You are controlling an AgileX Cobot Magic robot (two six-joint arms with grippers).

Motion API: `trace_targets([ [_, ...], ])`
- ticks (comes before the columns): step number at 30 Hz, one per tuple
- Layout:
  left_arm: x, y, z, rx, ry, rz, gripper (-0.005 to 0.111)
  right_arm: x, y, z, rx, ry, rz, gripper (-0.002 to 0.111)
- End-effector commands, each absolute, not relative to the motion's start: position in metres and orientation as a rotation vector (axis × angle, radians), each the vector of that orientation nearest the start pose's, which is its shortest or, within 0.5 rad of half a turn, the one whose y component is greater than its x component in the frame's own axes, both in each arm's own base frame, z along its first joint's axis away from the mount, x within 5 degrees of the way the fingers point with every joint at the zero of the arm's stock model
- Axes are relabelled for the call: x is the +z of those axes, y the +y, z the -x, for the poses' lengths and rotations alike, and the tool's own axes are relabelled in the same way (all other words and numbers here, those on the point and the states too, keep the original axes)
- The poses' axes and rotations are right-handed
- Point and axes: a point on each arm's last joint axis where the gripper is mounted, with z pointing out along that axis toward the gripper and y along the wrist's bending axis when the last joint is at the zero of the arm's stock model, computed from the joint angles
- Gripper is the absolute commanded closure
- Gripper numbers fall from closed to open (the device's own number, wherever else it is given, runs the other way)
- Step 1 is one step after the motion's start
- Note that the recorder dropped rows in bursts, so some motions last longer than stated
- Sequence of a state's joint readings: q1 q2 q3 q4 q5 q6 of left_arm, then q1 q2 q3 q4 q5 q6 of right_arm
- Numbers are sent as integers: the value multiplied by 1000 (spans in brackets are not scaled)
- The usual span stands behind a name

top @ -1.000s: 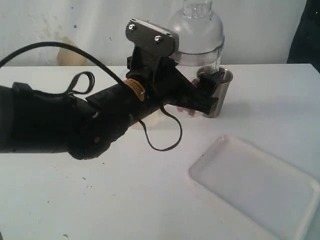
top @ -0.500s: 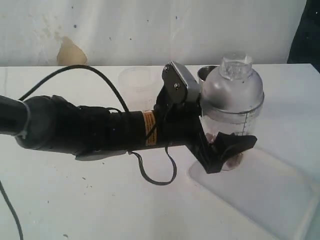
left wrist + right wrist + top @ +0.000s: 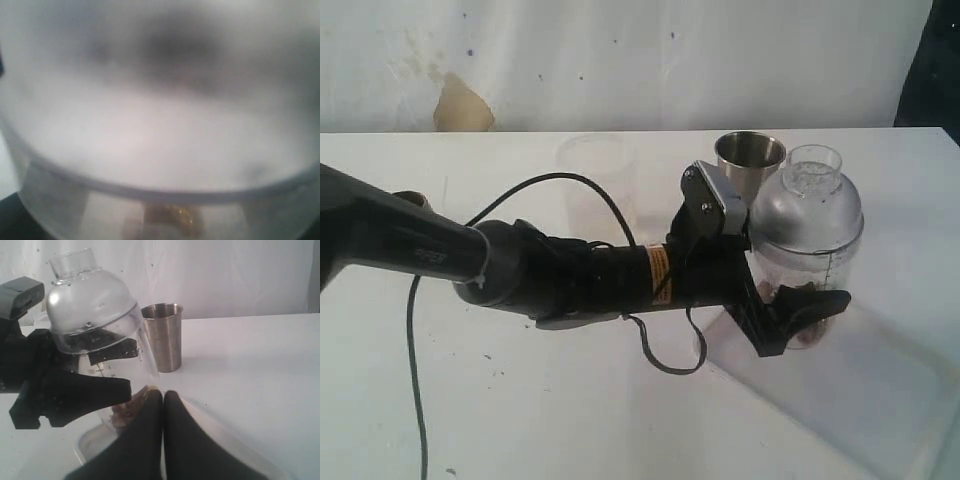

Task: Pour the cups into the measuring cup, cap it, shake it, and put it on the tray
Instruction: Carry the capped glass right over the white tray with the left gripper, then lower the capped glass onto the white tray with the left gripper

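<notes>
My left gripper (image 3: 798,300) is shut on the lower half of the clear measuring cup (image 3: 808,250), which wears a domed clear cap. Brown bits (image 3: 175,220) lie in the cup's bottom. The cup leans slightly over the far left corner of the white tray (image 3: 850,400); I cannot tell if it touches. The steel tumbler (image 3: 750,160) stands upright just behind it. A brown rim that may be the wooden cup (image 3: 410,199) peeks from behind the left arm. In the right wrist view, my right gripper (image 3: 163,396) is shut and empty, well away from the measuring cup (image 3: 95,320).
A frosted translucent cup (image 3: 598,180) stands behind the left arm. The arm's loose cable (image 3: 670,355) loops onto the white table (image 3: 520,400). The tray runs off toward the table's right front. A wall closes the back.
The left arm has carried the capped measuring cup from high beside the steel tumbler down and to the right, to the tray's corner. The arm has swung lower and reaches further right.
</notes>
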State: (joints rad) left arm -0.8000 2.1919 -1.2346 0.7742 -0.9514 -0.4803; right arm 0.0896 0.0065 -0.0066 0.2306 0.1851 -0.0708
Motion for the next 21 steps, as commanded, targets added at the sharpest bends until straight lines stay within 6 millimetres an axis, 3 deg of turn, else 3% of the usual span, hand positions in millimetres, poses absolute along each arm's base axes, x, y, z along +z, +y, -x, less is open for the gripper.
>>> trace_targets([
  [1, 149, -366, -280, -1115, 1294, -1095, 107, 197, 9, -55, 217, 1661, -18, 108],
  [8, 131, -366, -279, -1050, 1354, -1209, 107, 197, 9, -55, 217, 1661, -18, 108],
  [14, 128, -368, -273, -1093, 1383, -1238, 103, 197, 9, -55, 217, 1661, -18, 108],
  [15, 128, -368, -273, -1093, 1384, -1236, 99, 197, 9, -55, 217, 1661, -18, 108],
  [17, 129, -368, -273, -1093, 1385, -1233, 77, 197, 9, -55, 217, 1661, -18, 108],
  [19, 130, -368, -276, -1098, 1400, -1185, 44, 197, 9, -55, 217, 1661, -18, 108],
  [21, 133, -368, -281, -1104, 1432, -1086, 24, 197, 9, -55, 217, 1661, -18, 108],
])
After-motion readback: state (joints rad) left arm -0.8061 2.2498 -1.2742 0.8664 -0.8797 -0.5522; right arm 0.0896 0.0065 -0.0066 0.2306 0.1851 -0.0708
